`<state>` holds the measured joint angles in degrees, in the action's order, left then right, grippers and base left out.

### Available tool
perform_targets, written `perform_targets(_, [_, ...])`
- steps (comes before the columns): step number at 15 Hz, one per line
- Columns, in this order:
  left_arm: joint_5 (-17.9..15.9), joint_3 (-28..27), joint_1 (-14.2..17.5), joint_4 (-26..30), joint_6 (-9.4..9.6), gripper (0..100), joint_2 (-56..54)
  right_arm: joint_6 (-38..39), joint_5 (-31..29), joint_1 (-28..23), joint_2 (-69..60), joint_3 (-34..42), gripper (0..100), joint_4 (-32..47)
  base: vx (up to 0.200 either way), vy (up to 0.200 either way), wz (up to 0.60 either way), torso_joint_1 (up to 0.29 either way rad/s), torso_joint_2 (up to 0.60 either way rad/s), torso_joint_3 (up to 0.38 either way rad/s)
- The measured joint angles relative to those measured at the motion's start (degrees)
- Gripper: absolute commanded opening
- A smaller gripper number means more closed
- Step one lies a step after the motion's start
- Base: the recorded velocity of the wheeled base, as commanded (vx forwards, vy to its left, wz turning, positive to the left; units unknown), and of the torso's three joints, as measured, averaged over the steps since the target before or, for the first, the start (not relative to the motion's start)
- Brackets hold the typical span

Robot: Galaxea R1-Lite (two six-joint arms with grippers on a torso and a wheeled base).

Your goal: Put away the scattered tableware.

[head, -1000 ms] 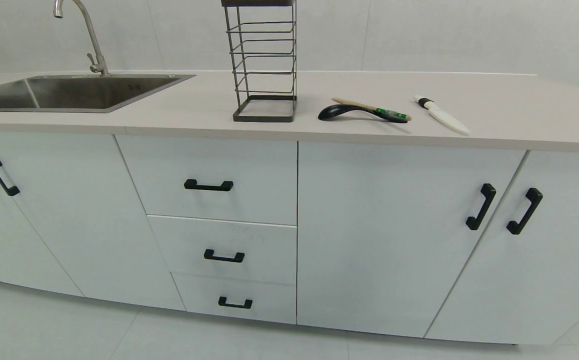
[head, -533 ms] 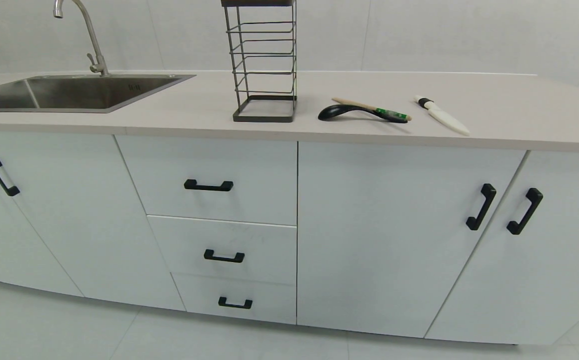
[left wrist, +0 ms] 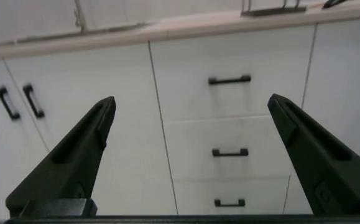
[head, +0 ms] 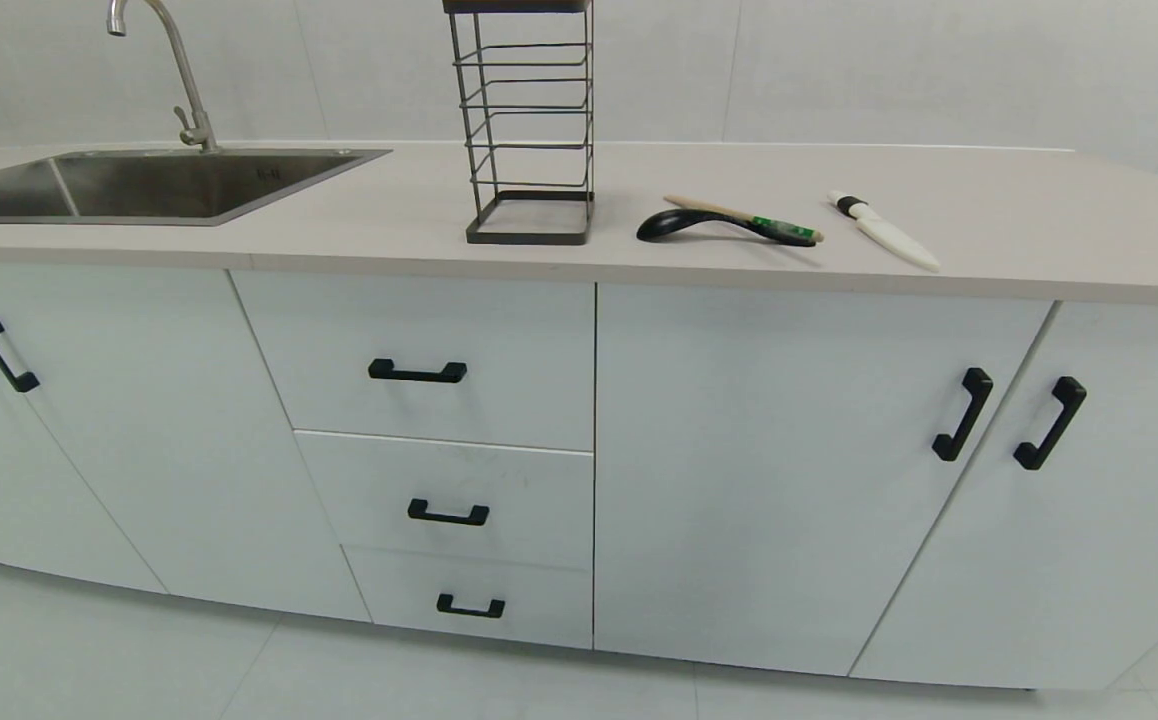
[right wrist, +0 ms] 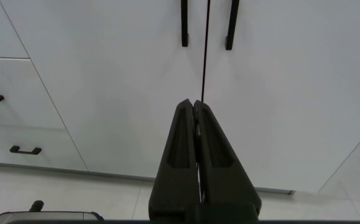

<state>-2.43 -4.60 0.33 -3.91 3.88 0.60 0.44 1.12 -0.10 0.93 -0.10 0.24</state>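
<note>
While I keep the rig standing off from the cabinets, only the left gripper has moved in the last second: same head framing, same layout, no arm up at the bench (head: 339, 215) yet. So the task is right at its start, by my read.

Everything keys off the wire rack (head: 529, 130), standing upright near the bench's front edge. Just to the right of it lies the black spoon (head: 674, 224), bowl end nearest the rack. The wooden chopsticks (head: 729, 212) lie across the spoon's handle, touching it. Farther right of the rack, apart from those two, the white knife (head: 884, 232) lies flat. Well to the left of the rack is the sink (head: 139, 185).

Left gripper (left wrist: 192, 102): jaws spread wide, empty, low down and facing the drawer stack (left wrist: 229, 118) below the rack. Right gripper (right wrist: 195, 106): jaws pressed together, holding nothing, facing the cabinet doors (right wrist: 260, 93) below and right of the rack.

All three pieces remain out. I judge the spoon and chopsticks, being closest to the rack, the natural first pick, though their crossing could make one drag the other.
</note>
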Motion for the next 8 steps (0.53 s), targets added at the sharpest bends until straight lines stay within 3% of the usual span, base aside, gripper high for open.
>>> perform_targets(3, [-5.1, -12.8, 1.6, -0.6, 2.08, 100, 5.4, 0.0, 0.0, 0.0, 0.0, 0.0, 0, 0.0, 0.0, 0.0, 0.0, 0.0, 0.0, 0.0])
perform_targets(6, [-8.7, -13.5, 2.3, -0.6, 4.08, 100, 11.8, 0.0, 0.0, 0.0, 0.0, 0.0, 0, 0.0, 0.0, 0.0, 0.0, 0.0, 0.0, 0.0])
perform_targets(8, [-11.1, -13.3, 2.6, -0.7, 8.17, 100, 16.0, 0.0, 0.0, 0.0, 0.0, 0.0, 0, 0.0, 0.0, 0.0, 0.0, 0.0, 0.0, 0.0])
